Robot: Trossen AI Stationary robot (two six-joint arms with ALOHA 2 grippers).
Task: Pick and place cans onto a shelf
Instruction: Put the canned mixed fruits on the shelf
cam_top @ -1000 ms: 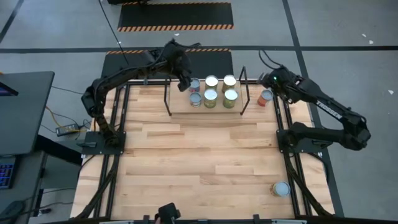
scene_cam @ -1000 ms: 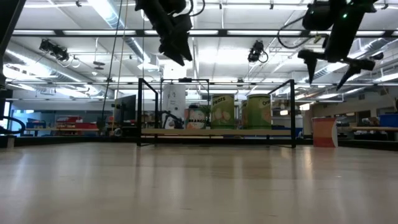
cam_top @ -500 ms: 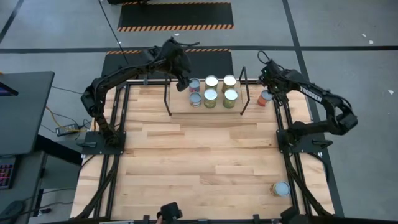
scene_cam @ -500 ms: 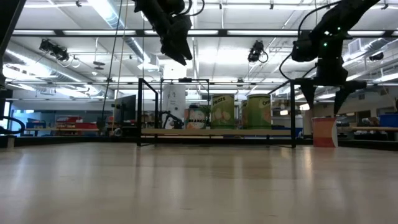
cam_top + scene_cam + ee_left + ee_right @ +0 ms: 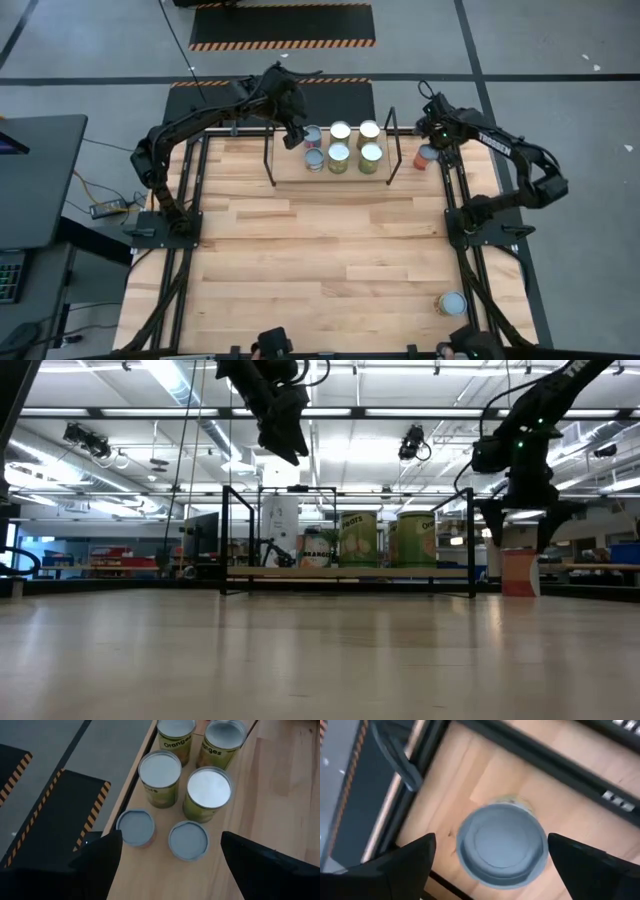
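Right gripper (image 5: 492,865), fingers spread wide, partly hides the upright orange-red can (image 5: 500,845) beside the shelf (image 5: 330,176) in high view; left gripper (image 5: 165,865) hovers spread over six upright cans.

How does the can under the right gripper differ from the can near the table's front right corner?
The can under the right gripper has an orange-red label; the front-corner can looks bluish. The first stands just outside the shelf, beside its right wire frame; the second stands far from it. The right gripper hangs open over the first; nothing is near the second. Both stand upright on the table, off the shelf.
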